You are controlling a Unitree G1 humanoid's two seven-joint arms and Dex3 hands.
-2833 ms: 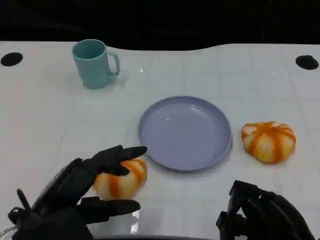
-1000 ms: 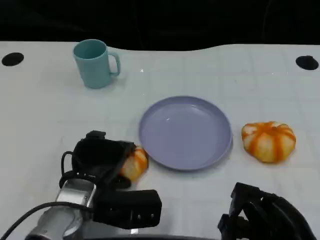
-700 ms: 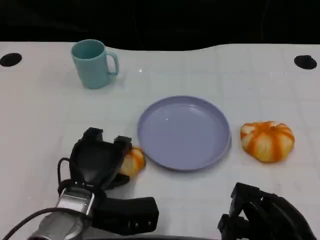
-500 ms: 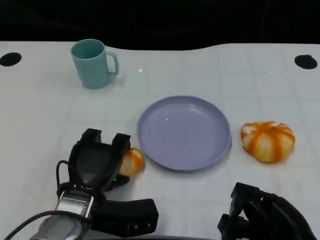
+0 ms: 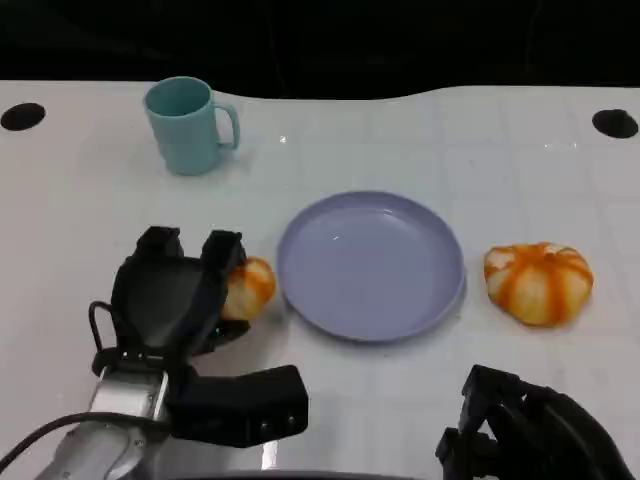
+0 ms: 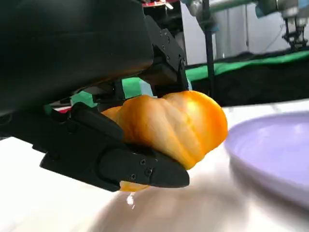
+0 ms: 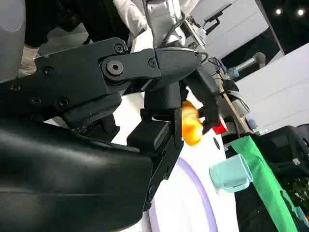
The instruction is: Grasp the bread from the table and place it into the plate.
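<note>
Orange bread (image 5: 248, 287) with paler cream stripes, a second orange-and-cream striped bread (image 5: 539, 282), plain lavender plate (image 5: 372, 265), teal mug (image 5: 188, 125), white table (image 5: 90, 210) with a faint grid, black left hand (image 5: 170, 300) on a silver forearm (image 5: 105, 440), black right hand (image 5: 525, 430)

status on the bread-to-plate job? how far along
Done: the left hand has its fingers closed on one bread, which looks lifted clear of the table in the left wrist view. In hand: that bread sits just beside the plate's rim, not over it. Left: carry it over the plate and release. The second bread lies untouched on the plate's other side; the right hand holds nothing.
</note>
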